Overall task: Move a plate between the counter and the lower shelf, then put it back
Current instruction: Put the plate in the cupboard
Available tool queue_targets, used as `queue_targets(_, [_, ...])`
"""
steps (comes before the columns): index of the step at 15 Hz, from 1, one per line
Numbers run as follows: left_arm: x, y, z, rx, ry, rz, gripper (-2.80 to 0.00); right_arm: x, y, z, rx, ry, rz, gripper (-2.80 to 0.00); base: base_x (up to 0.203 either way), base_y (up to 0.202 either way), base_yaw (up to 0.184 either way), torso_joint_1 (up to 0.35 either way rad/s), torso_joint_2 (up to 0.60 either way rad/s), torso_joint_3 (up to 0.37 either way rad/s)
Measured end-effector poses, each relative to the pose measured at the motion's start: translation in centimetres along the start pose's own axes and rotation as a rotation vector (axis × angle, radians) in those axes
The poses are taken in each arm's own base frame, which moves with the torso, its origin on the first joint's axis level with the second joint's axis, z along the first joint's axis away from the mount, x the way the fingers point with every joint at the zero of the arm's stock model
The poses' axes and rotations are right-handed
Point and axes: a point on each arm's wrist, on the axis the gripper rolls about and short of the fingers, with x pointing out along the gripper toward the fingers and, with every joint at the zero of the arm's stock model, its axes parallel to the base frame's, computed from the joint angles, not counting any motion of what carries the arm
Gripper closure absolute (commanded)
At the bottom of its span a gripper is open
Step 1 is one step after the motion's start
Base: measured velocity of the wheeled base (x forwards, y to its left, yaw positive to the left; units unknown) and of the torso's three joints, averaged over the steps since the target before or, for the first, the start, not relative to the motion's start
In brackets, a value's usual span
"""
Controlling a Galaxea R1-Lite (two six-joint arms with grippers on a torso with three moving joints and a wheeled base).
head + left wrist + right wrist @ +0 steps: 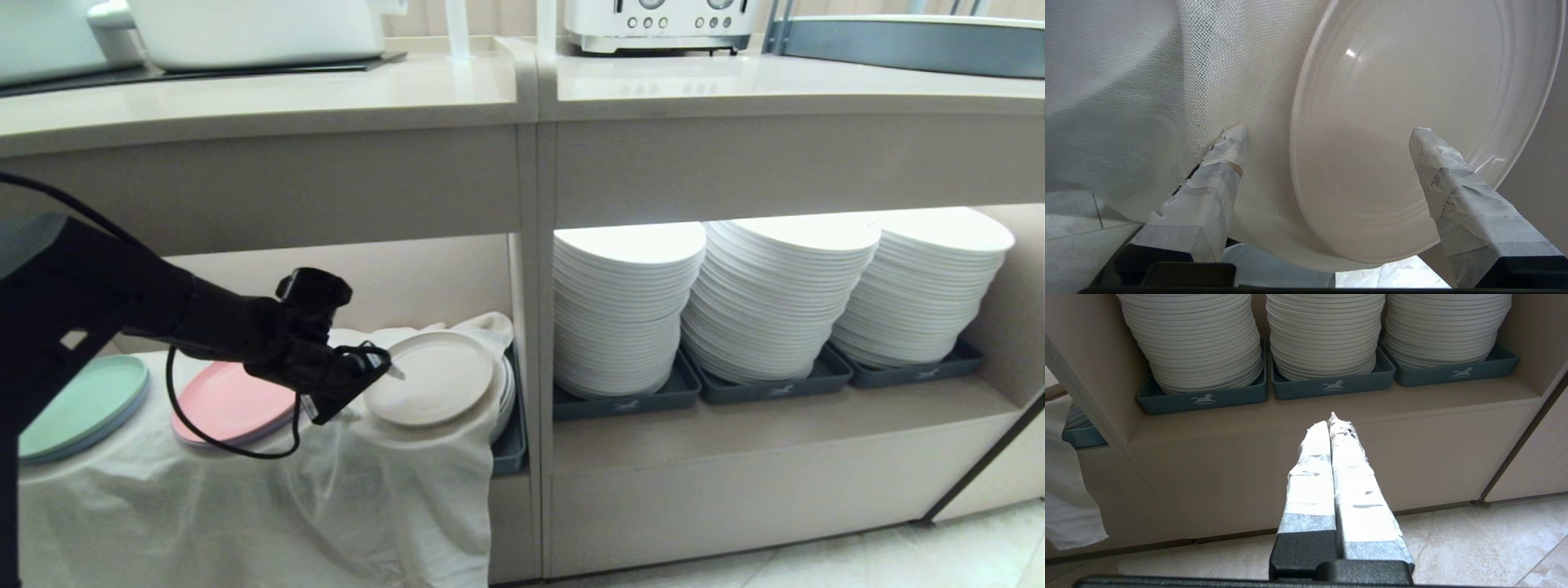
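The plate lay on the white cloth inside the lower shelf, right of the pink plate and the mint-green plate. The left tool stood at the plate's left rim with its taped fingers spread wide, straddling that rim and gripping nothing. The right tool was closed and empty, facing the recess of tall white plate stacks right of the plate.
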Motion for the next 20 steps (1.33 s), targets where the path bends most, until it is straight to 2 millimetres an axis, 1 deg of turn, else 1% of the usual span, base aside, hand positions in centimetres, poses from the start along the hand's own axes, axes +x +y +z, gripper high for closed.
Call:
queue_targets(16, [-2.2,-1.1,-0.3,0.026,-0.031,-0.046,-2.80,0.0,0.0,0.0,0.000,0.001,0.000,0.00,0.000,0.000,0.000,0.000,0.00,0.000])
queue_targets(20, [-2.7,-1.1,-0.5,0.025,-0.032,-0.050,-2.80,0.0,0.0,0.0,0.000,0.000,0.000,0.00,0.000,0.000,0.000,0.000,0.00,0.000])
